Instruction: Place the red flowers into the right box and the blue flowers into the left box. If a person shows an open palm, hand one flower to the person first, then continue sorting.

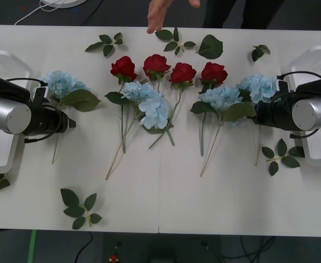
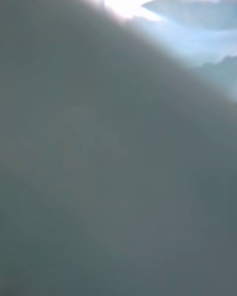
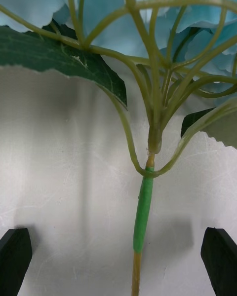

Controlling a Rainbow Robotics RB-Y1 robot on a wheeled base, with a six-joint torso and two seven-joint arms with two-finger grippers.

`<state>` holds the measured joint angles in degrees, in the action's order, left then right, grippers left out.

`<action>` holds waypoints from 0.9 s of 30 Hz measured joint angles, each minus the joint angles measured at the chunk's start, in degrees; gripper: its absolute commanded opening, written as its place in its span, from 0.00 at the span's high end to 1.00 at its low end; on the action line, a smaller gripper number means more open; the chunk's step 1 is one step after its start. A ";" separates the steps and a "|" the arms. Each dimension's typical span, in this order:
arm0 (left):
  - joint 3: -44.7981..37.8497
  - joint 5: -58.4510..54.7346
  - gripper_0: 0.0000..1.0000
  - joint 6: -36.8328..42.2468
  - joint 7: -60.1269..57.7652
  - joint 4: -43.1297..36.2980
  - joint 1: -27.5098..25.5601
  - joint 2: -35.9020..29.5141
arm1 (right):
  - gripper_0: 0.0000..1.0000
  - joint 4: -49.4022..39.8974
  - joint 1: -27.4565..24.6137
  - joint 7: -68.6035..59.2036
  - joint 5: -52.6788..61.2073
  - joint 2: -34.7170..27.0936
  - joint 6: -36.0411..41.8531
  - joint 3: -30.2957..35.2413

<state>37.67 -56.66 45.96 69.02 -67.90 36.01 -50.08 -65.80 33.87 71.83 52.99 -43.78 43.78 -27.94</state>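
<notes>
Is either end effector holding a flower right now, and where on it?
Left end effector: nothing held; its black fingers stand open either side of the pale blue hydrangea's green-wrapped stem, not touching. Right end effector, by the far-right blue hydrangea: cannot tell.

Three cameras: one overhead, two at the wrists.
The front view looks forward and down over the white table, taking in its whole width. The left wrist view sits very near the leftmost blue flower, facing its stem, a bloom both views share. The right wrist view is pressed against something, blurred.
</notes>
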 measured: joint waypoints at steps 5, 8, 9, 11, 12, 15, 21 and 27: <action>0.00 0.00 0.00 0.00 0.00 0.00 0.00 0.00 | 1.00 0.00 0.01 0.00 -0.20 0.00 0.01 0.00; 0.00 0.00 0.00 0.00 0.00 0.00 0.00 0.00 | 1.00 0.00 0.03 0.00 -0.36 0.00 0.02 0.00; 0.00 0.00 0.00 0.00 0.00 0.00 0.00 0.00 | 1.00 0.00 0.03 0.00 -0.38 0.00 0.02 0.00; 0.00 0.00 0.00 0.00 0.00 0.00 0.00 0.00 | 1.00 0.00 0.03 0.00 -0.51 0.00 0.02 0.00; 0.00 0.00 0.00 0.00 0.00 0.00 0.00 0.00 | 1.00 0.00 0.03 0.00 -0.59 0.00 0.02 0.00; 0.00 0.00 0.00 0.00 0.00 0.00 0.00 0.00 | 1.00 0.01 0.07 0.00 -0.62 0.00 0.03 0.00; 0.00 0.00 0.00 0.00 0.00 0.00 0.00 0.00 | 1.00 -0.02 0.63 0.00 -0.56 -0.01 0.03 0.03; 0.00 0.00 0.00 0.00 0.00 0.00 0.00 0.00 | 1.00 -2.61 0.81 0.00 0.70 -0.68 0.11 1.47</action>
<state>37.67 -56.66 45.96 69.03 -67.90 36.01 -50.08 -68.41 34.68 71.83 53.69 -44.46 43.89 -26.47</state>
